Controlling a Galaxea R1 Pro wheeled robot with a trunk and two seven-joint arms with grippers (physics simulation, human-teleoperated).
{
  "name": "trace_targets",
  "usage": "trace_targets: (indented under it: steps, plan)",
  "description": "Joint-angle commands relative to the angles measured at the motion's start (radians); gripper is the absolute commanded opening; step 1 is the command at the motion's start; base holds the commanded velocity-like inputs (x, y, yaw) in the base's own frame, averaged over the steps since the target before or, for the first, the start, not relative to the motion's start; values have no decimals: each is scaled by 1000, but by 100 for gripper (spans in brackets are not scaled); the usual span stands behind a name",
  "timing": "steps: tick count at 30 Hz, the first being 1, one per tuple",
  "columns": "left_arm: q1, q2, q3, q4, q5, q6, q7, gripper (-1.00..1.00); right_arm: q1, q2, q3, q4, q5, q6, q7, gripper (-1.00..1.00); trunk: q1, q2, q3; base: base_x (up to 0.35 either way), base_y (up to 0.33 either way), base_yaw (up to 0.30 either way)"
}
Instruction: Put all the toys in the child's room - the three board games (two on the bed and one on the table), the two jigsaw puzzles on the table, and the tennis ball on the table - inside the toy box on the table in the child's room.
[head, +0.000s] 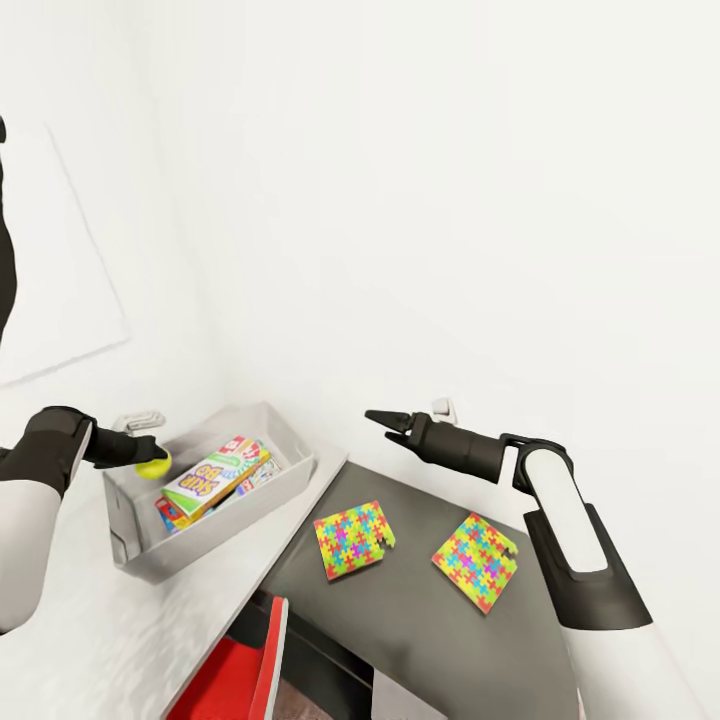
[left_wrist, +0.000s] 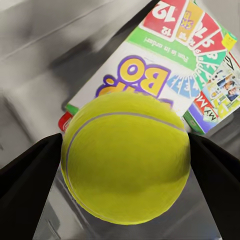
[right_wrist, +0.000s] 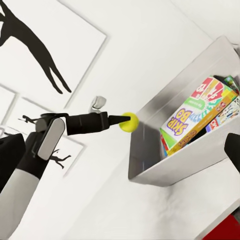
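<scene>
Fuzzy yellow-green tennis ball (head: 154, 463) pinched in the left gripper (head: 150, 458), above the rim of the grey plastic toy box (head: 290, 440). Glossy card board games (head: 215, 477) stacked inside. Two flat jigsaw puzzles (head: 353, 539) on the dark table (head: 420, 620). Right gripper (head: 385, 420) hovers, looks open, empty.

Both arms are black and white. The right arm (head: 560, 500) has a long white part with black joints. Each black pincer ends in thin pointed fingers (head: 385, 417).
</scene>
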Motion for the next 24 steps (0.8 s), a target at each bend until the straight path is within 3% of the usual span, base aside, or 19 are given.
trace_targets:
  steps: [1,6,18,24]
  plan:
    - [-1,-3,-3,-1,-10,3,0,-100,-1,-1,2,-1,-3,2,-3,100,1,-2,-4,0,0,0]
    - [-1,-7,-30,1,-9,4,25,-100,-2,-1,5,-1,-2,2,-4,100,1,-2,-11,0,0,0]
    - [-1,-9,-40,1,-9,5,29,-100,-4,-1,6,-1,-2,2,-5,100,1,-2,-29,0,0,0]
    - [-1,-8,-79,1,-9,7,25,-100,-4,-1,6,-1,-2,2,-5,100,1,-2,-38,0,0,0]
